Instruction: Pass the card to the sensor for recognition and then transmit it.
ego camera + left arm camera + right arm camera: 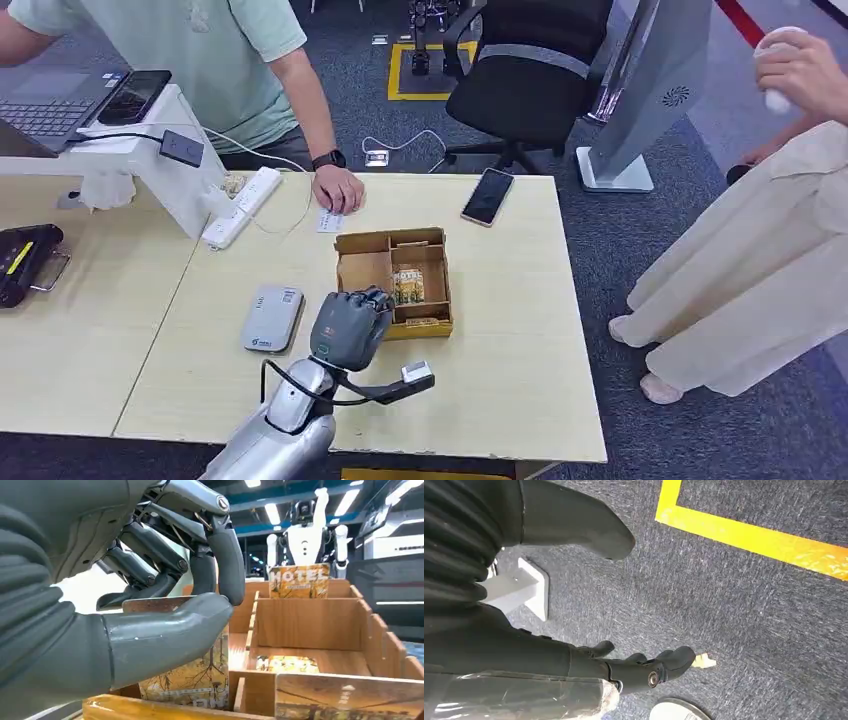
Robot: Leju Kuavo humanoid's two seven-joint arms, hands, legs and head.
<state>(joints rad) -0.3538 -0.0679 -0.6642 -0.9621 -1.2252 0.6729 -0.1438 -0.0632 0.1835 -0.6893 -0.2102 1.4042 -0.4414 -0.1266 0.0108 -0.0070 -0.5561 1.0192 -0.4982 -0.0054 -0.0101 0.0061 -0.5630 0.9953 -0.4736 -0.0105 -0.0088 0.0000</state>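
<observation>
A partitioned wooden box (362, 270) sits mid-table with hotel cards (408, 286) in it. My left hand (350, 326) reaches into the box's near left corner. In the left wrist view that hand (150, 605) is closed with nothing between thumb (165, 637) and fingers (222, 567); a yellow-brown card stands upright in its compartment. A grey card sensor (272, 318) lies on the table just left of the hand. My right hand (549, 655) hangs over grey carpet with fingers apart, holding nothing.
A seated person's hand (337, 188) rests by a small card (329, 221) at the table's far edge. A phone (488, 196), a power strip (243, 206) and a white stand (160, 160) lie beyond. Another person (760, 260) stands right of the table (500, 380).
</observation>
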